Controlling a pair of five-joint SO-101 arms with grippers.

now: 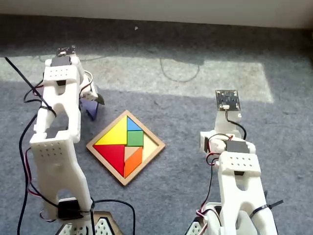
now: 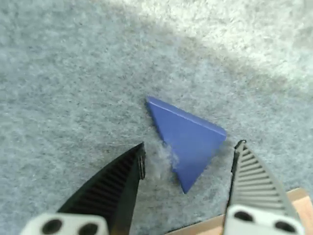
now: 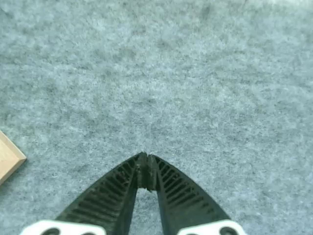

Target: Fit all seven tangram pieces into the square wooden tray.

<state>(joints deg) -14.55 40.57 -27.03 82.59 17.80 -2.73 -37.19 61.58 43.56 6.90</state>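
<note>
Just off tray (image 1: 146, 128) edge, blue triangle (image 2: 188, 139) (flat), left gripper (image 2: 190, 146) astride

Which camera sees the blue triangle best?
The left wrist view: the whole blue triangle lies flat on the carpet inside the open left gripper. In the high view the left arm partly hides it. The right wrist view faces carpet and a corner of the tray.

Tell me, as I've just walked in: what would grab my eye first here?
The square wooden tray sits on the grey carpet between the arms, nearly filled with bright pieces, one corner bare. A blue triangle lies beside it, between the left arm's open jaws; the right arm's jaws are shut over bare carpet.
</note>
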